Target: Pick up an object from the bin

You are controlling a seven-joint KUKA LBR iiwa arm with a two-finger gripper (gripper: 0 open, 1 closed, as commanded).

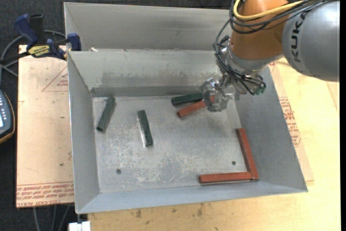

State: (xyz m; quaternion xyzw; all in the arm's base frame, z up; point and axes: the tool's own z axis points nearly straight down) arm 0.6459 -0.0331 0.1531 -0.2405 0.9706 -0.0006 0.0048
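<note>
Where the back wall of the bin (162, 70) meets its floor, gripper (216, 99) sits at right ends of a red stick (190, 110) and a green stick (186, 99) (grip state unreadable).

only readable bit here is the brand on the robot: black block letters "kuka" (295, 36) on the silver-grey arm link (321, 40) at the upper right. they run sideways up the link, so you read them turned, just beside the orange cover (259, 24). the "kuk" is plain enough, the last letter up top is hard to make out.
</note>
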